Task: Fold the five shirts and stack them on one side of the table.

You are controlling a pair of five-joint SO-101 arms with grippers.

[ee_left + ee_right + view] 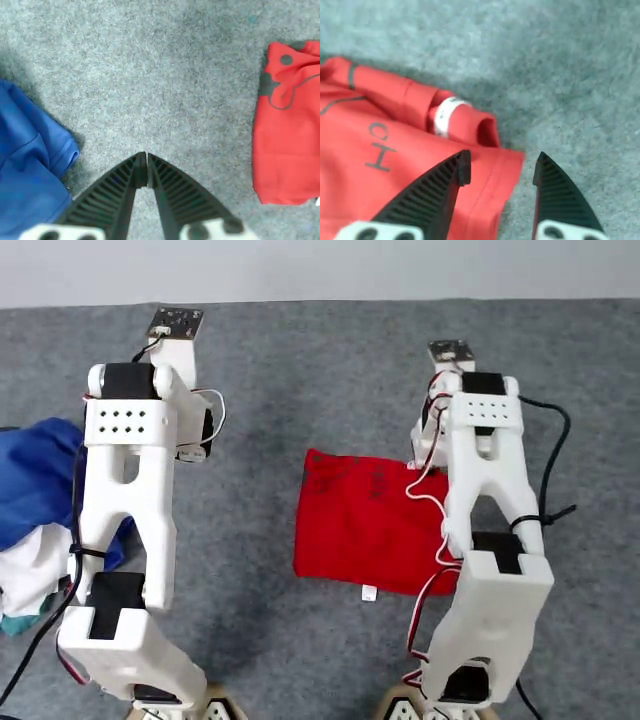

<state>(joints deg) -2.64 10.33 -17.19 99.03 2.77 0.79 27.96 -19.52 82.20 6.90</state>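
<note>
I see a gray, fuzzy table [300,360]. A red shirt [365,525] lies flat on it, a bit right of the middle. It is folded into a neat block with dark marks on top. A small white tag [369,592] pokes out at its near edge. Well apart from it, at the far left edge of the table, there is a messy heap. A blue shirt [35,480] lies at the far end, a white cloth [30,565] nearer, and a bit of green-blue cloth [15,625] nearest.
</note>
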